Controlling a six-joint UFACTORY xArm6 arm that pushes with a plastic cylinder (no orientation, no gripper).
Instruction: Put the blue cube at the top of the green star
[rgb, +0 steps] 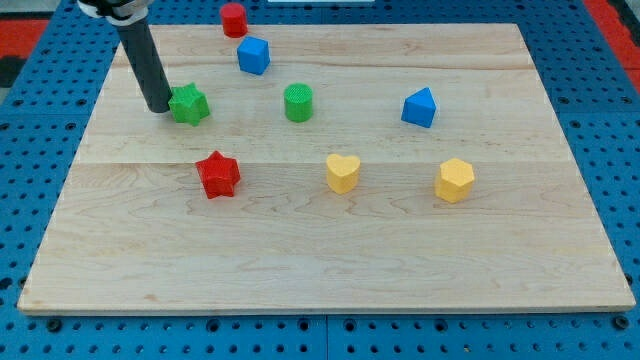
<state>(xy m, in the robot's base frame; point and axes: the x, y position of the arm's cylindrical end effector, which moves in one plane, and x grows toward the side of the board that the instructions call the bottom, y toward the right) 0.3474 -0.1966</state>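
Note:
The blue cube (254, 55) sits near the view's top, up and to the right of the green star (189, 104). The green star lies at the upper left of the wooden board (330, 260). My tip (160, 107) rests on the board just left of the green star, touching or almost touching it. The dark rod rises from there toward the view's top left.
A red cylinder (233, 19) stands at the top edge above the blue cube. A green cylinder (298, 103) is right of the star. A red star (218, 174), a yellow heart (342, 172), a yellow hexagon (454, 180) and a blue wedge-like block (420, 107) lie further across.

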